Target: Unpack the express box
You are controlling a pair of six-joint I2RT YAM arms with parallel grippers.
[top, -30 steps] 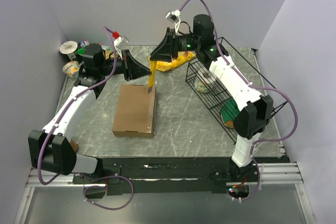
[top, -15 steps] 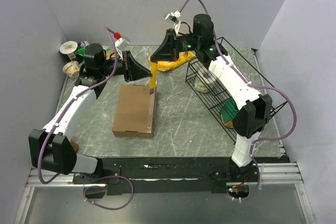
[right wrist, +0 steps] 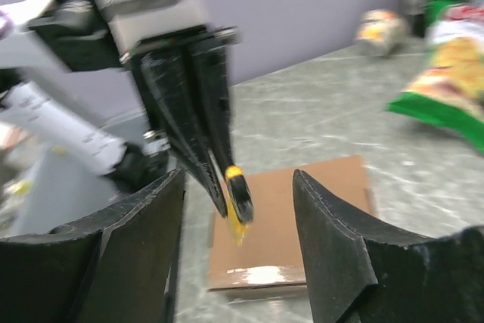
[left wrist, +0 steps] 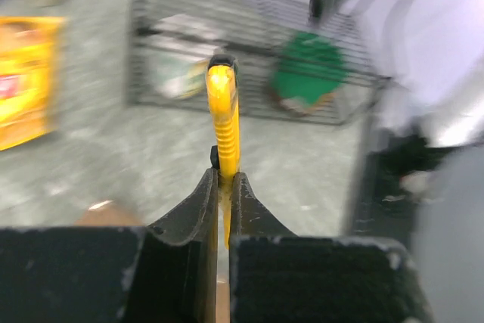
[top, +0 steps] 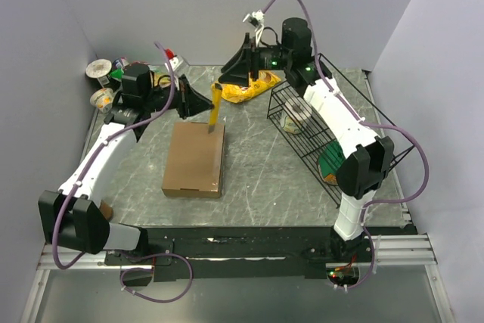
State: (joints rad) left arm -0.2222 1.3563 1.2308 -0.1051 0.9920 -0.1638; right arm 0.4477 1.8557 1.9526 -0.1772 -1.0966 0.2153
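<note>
1. The grey marbled table [top: 265, 179] carries everything.
2. A black wire basket [top: 344, 122] sits along the table's right side, with a round green item [top: 329, 164] and a pale item inside it.
3. The express box [top: 194, 160] lies flat on the table left of centre. Its lid is shut, one short end faces the arm bases and the other faces the far wall. It is well apart from the basket.
4. The left gripper [left wrist: 224, 181] reaches in over the box's far end. Its fingers [left wrist: 193, 209] are pressed together, pinching the middle of a yellow-handled cutter [left wrist: 224, 119].
5. The right gripper [top: 225, 79] hangs just behind the top of the cutter. Its fingers [right wrist: 340, 247] are spread wide with nothing between them, and the cutter is apart from both.
6. The cutter stands nearly upright, leaning a little, with its lower end above the far right part of the box lid. Whether the tip touches the cardboard cannot be told.
7. A yellow snack bag [top: 253, 88] lies near the far wall, behind the box and beside the basket.
8. A few small cups and containers [top: 98, 69] cluster in the far left corner.
</note>
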